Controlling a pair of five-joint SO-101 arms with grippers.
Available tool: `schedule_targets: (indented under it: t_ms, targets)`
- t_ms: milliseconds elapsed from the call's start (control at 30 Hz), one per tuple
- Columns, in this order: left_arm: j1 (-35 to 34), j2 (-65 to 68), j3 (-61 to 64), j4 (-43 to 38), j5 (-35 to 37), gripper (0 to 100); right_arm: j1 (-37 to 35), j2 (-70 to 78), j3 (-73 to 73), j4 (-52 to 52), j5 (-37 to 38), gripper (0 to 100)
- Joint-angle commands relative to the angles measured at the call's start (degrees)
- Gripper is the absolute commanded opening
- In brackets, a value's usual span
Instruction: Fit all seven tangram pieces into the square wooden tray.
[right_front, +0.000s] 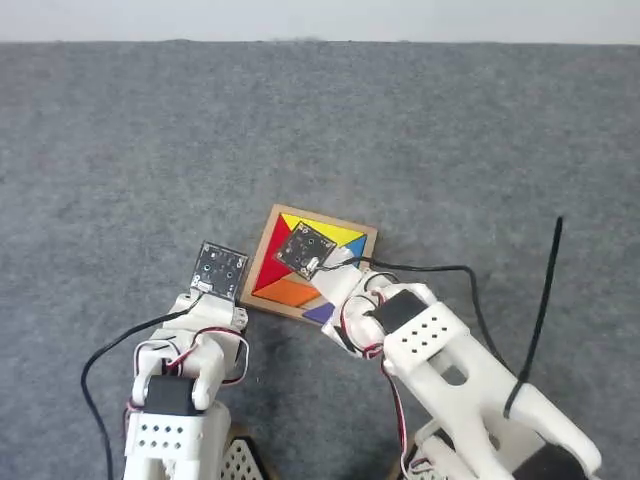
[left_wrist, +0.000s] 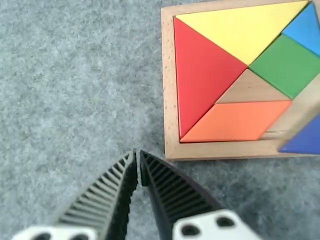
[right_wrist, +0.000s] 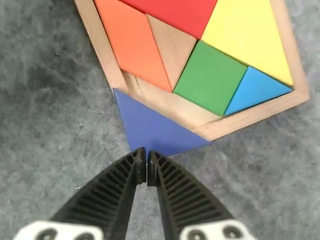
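Observation:
The square wooden tray (left_wrist: 167, 75) holds a red triangle (left_wrist: 202, 75), a yellow triangle (left_wrist: 240, 30), a green square (left_wrist: 287, 62), a light blue triangle (right_wrist: 255, 87) and an orange parallelogram (right_wrist: 132, 42). A small plain wooden triangle lies among them, and bare wood shows along one rim. A dark blue triangle (right_wrist: 152, 127) lies across that rim, partly on the carpet. My right gripper (right_wrist: 146, 156) is shut, its tips against the blue triangle's outer edge. On the carpet just off the tray's corner, my left gripper (left_wrist: 137, 156) is shut and holds nothing.
Grey carpet covers the whole table. In the high view the tray (right_front: 368, 234) sits at the centre, the right arm (right_front: 420, 335) leaning over it and the left arm (right_front: 190, 370) beside it. Black cables trail near both arms.

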Motion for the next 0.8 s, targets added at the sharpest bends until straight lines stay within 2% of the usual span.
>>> schedule_targets:
  t_ms: [0, 767]
  targets:
    - [-0.1, -0.7, -0.3, 0.3, 0.4, 1, -0.6, -2.3, -0.4, -1.1, -1.0, 0.7]
    - [-0.1, -0.7, -0.3, 0.3, 0.4, 1, -0.5, 0.2, -0.4, -2.2, -1.1, 0.9]
